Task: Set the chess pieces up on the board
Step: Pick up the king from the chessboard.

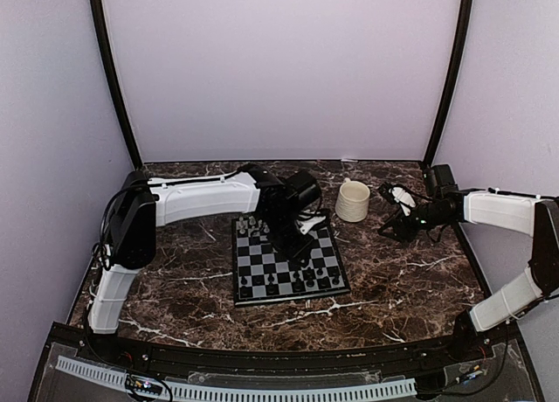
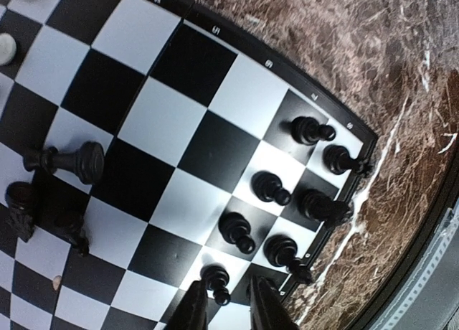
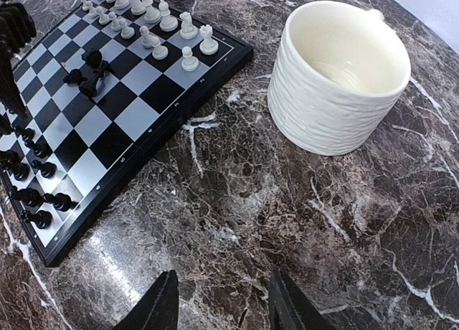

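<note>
Small black-and-grey checkered chessboard (image 1: 278, 264) lies mid-table on dark marble tabletop (image 1: 402, 280). Tiny white figurines (image 3: 188, 59) stand in two rows along its far edge, tiny black figurines (image 2: 271, 186) along the near edge. Three black figurines lie on mid-board squares.

Left gripper (image 2: 229, 301) is over the board's near rows. Its jaws are slightly parted and flank a standing black pawn (image 2: 215, 281) without clamping it.

Right gripper (image 3: 222, 287) hangs over bare marble right of the board, jaws spread wide with nothing between them. Cream ribbed ceramic mug (image 3: 315, 107) stands upright near it, off the board.
</note>
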Tool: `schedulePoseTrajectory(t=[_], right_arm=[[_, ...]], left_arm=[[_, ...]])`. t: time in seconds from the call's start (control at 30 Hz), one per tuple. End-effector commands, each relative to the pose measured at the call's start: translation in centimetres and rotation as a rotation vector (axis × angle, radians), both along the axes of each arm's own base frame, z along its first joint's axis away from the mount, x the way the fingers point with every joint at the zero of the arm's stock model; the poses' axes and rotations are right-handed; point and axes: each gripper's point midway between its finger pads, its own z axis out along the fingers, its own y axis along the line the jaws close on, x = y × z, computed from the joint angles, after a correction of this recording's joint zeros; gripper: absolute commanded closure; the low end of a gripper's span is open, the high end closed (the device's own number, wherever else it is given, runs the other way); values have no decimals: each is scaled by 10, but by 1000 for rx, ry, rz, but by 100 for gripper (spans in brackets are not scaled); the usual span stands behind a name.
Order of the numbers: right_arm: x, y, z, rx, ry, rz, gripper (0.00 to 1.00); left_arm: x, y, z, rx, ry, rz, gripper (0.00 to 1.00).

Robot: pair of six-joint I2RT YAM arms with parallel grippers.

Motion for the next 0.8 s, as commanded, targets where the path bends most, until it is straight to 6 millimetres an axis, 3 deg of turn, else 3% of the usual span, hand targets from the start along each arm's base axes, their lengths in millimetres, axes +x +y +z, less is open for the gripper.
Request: schedulePoseTrajectory(t=[0.0, 0.17, 0.53, 0.77], right_arm=[[0, -1, -4, -5, 2, 3, 56], [0, -2, -4, -6, 2, 2, 56], [0, -2, -3, -7, -2, 0, 56], [0, -2, -4, -9, 0, -1, 56]], left_arm=[[-4, -5, 34, -37, -10, -35, 76], [9, -9, 51, -63, -82, -20, 76], [76, 25, 42, 22, -237, 250, 75], [82, 31, 23, 32, -200, 271, 69]])
